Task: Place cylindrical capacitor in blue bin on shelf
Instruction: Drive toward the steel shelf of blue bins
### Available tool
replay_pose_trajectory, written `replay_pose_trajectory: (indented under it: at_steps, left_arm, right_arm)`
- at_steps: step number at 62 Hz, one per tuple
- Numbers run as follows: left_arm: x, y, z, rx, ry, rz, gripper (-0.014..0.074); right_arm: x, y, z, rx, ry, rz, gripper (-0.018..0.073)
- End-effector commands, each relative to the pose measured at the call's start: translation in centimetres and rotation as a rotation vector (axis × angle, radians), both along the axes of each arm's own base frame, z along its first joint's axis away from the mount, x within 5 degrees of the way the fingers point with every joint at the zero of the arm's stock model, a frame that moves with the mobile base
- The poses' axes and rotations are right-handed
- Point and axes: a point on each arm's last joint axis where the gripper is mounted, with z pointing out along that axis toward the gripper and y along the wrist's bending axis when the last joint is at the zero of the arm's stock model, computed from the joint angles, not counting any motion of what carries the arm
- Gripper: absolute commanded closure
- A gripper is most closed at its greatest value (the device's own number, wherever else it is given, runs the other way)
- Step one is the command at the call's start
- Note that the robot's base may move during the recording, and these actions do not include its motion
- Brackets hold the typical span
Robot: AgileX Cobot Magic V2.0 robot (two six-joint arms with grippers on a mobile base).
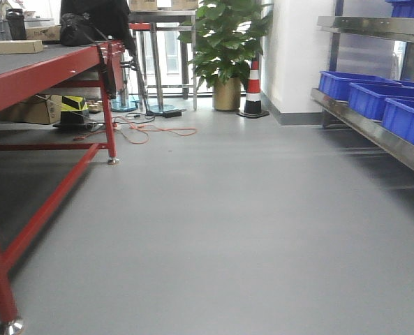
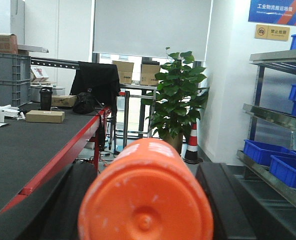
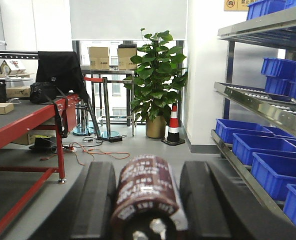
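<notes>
In the right wrist view, my right gripper [image 3: 148, 197] is shut on the cylindrical capacitor [image 3: 147, 185], a dark brown can with white print and screw terminals facing the camera. It is held above the floor. The shelf [image 3: 240, 167], with its steel front beam, runs along the right and carries blue bins [image 3: 265, 146] in a row, ahead and to the right of the capacitor. In the left wrist view, my left gripper [image 2: 145, 210] is shut on an orange cylinder [image 2: 148, 195]. The front view shows the shelf [image 1: 374, 131] and blue bins [image 1: 408, 120] at right, with neither gripper in it.
A red-framed table [image 1: 49, 66] with a grey top stands at left, with boxes and a black bag on it. A potted plant [image 1: 224, 49] and a striped cone [image 1: 253, 89] stand at the far wall. Orange cables [image 1: 147, 131] lie on the grey floor.
</notes>
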Motion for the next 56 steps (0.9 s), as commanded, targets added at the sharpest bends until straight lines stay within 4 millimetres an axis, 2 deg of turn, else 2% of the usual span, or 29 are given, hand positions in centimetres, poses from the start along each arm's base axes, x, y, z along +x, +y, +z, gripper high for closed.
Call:
replay_pose_trajectory:
  at_steps: [1,56]
  left_arm:
    - [-0.15,0.05,0.23,-0.008,-0.026,0.005,0.0708]
    - [-0.15,0.05,0.23,-0.008,-0.026,0.005,0.0708]
  right_arm:
    - [-0.17,-0.04,0.18,-0.005,-0.027,-0.004,0.0721]
    - [-0.17,-0.04,0.18,-0.005,-0.027,-0.004,0.0721]
